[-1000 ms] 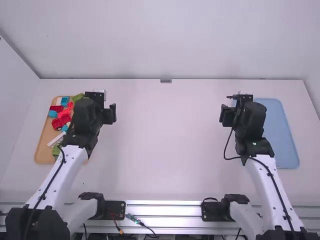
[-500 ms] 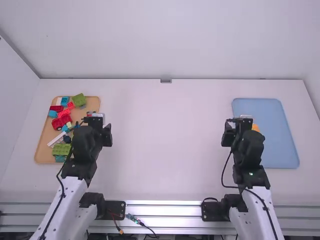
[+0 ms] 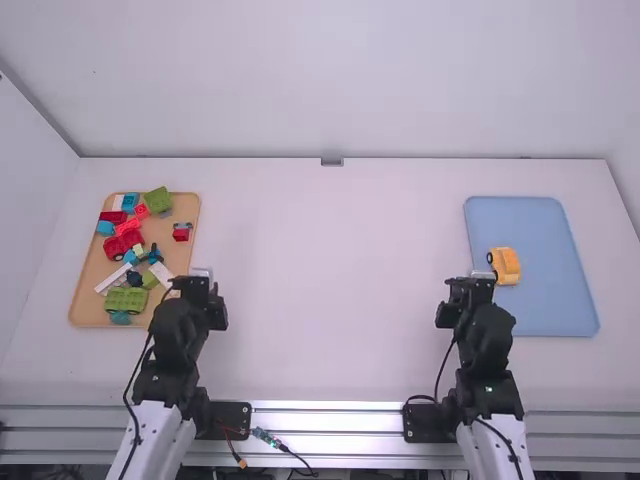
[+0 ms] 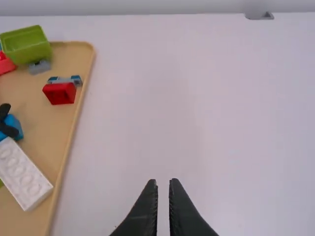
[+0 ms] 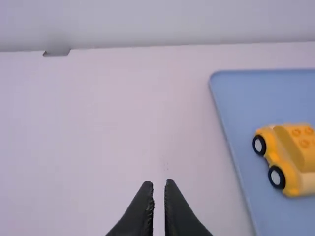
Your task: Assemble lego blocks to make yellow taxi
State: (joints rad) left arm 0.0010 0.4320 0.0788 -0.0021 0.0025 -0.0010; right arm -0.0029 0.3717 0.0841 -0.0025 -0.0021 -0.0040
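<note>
My left gripper (image 3: 193, 290) is just to the right of the wooden tray's near right corner; in the left wrist view the left gripper (image 4: 163, 183) is shut on nothing. Left of the blue tray's near part stands my right gripper (image 3: 468, 290), and the right wrist view shows the right gripper (image 5: 158, 184) likewise shut and holding nothing. The yellow taxi (image 3: 505, 266) rests upright on the blue tray (image 3: 545, 310), near its left edge, apart from both grippers. Its black-and-white wheels and studded yellow top show on the taxi (image 5: 290, 157) in the right wrist view.
A wooden tray (image 3: 88, 290) at the left holds several red, blue, green and white blocks, among them a white brick (image 4: 23, 172) and a red block (image 4: 60, 93). A small grey fitting (image 3: 332, 161) sits at the table's far edge.
Both arms have drawn back toward their bases, bringing the grippers nearer the camera. The yellow taxi and more of the wooden tray's blocks have come into sight from behind them.
</note>
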